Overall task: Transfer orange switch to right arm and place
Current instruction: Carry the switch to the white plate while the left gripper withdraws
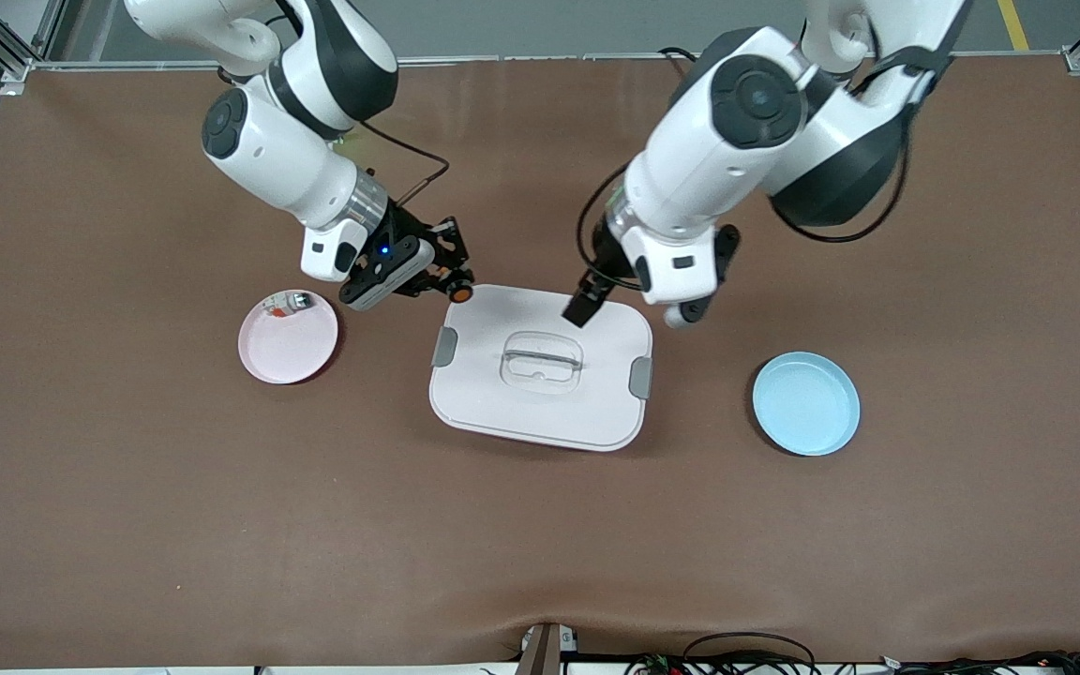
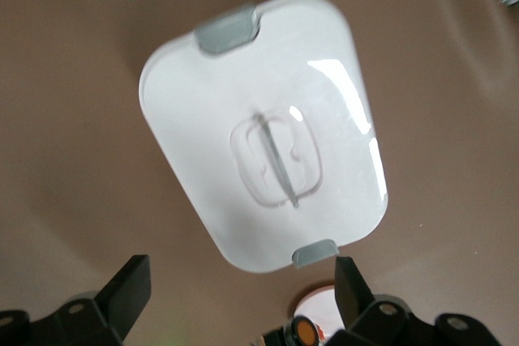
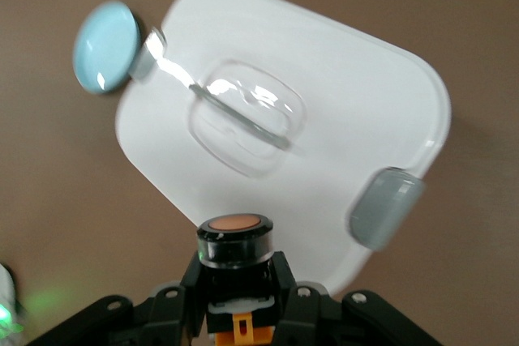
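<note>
The orange switch [image 1: 459, 292] is a small black cylinder with a round orange face. It is held in my right gripper [image 1: 451, 281], just over the corner of the white box lid [image 1: 540, 412] toward the right arm's end. In the right wrist view the fingers are shut on the switch's body [image 3: 235, 242], orange face outward. My left gripper [image 1: 629, 309] is open and empty over the lid's edge nearest the robots. Its wrist view shows the spread fingers [image 2: 134, 289] and, farther off, the switch [image 2: 304, 331] in the other gripper.
A pink plate [image 1: 289, 352] toward the right arm's end holds a small clear-and-silver piece [image 1: 289, 303]. A light blue plate [image 1: 805, 403] lies toward the left arm's end. The white lidded box with grey clips [image 1: 640, 377] sits mid-table.
</note>
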